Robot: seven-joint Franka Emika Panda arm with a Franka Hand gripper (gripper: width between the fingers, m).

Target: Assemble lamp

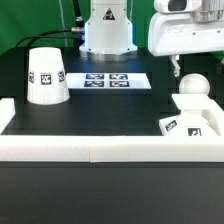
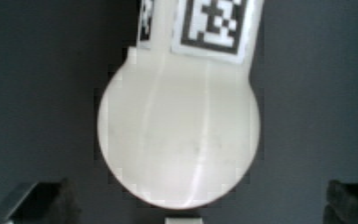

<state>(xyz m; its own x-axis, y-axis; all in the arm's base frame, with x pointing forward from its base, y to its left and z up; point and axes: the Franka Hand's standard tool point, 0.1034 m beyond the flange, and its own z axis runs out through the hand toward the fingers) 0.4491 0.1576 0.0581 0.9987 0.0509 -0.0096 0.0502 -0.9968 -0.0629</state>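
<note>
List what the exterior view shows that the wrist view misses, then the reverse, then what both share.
Exterior view only: the shade, the marker board, the border wall and part of the base block. Wrist view only: the fingertips spread wide, one on each side of the bulb, not touching it. Both: the bulb and the open gripper close to it.
</note>
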